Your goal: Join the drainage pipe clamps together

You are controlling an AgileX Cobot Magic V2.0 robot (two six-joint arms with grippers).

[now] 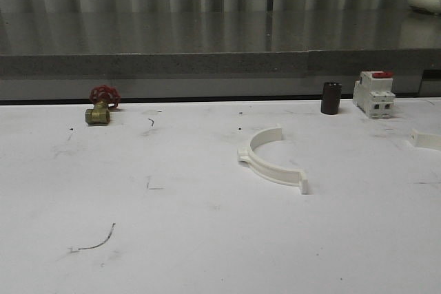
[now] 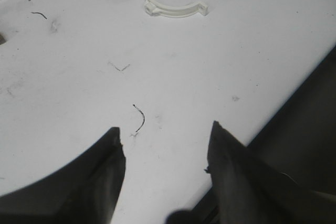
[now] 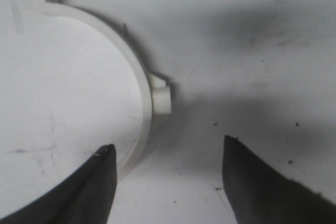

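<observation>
Two clamp halves, well apart. One half-ring clamp [image 1: 271, 157] lies flat mid-tabletop [image 1: 138, 239], nothing touching it. Second clamp half [image 3: 134, 87] sits right under the right gripper [image 3: 168, 166], jaws spread, its band beside one fingertip, not gripped. Left gripper [image 2: 165, 148] jaws spread, empty, over bare tabletop.

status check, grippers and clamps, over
Left gripper open, above bare table. Right gripper open, over second clamp half. First clamp half lies mid-table, apart, unjoined. Nothing in the way.
</observation>
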